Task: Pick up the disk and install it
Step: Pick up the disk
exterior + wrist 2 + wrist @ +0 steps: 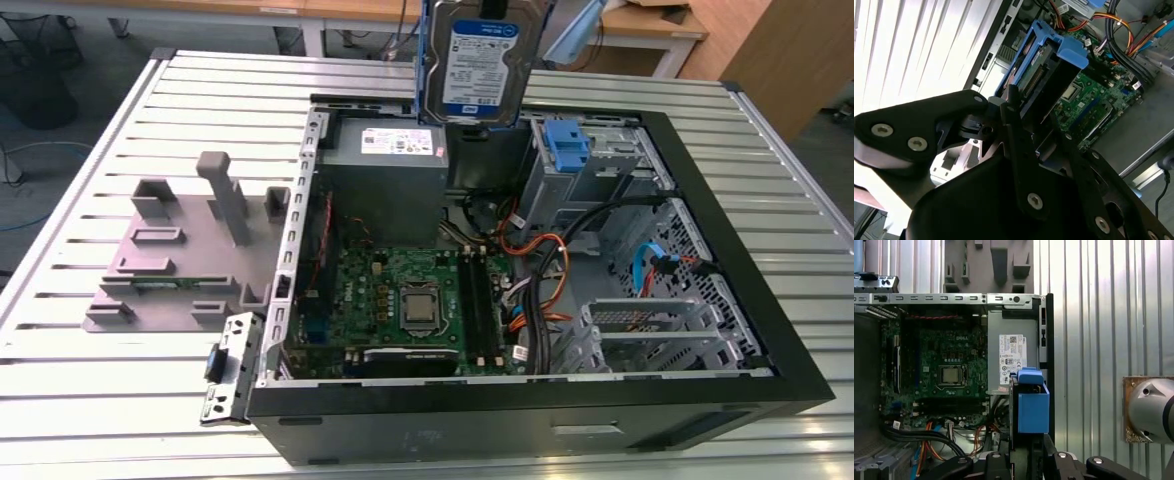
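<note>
Exterior view: the disk (478,62) hung upright, label outward, up above the open computer case (787,330), over the grey power-supply box (387,170).
Gripper: in the second wrist view the gripper (1033,116) was clamped hard on the disk's blue carrier.
First wrist view: disk showed edge-on, poised above the case, motherboard (939,375) lying flat inside.

Ribbed metal table (107,400), wooden desks (641,25) behind, grey floor (54,150), perhaps a wastebasket (34,60).
</note>
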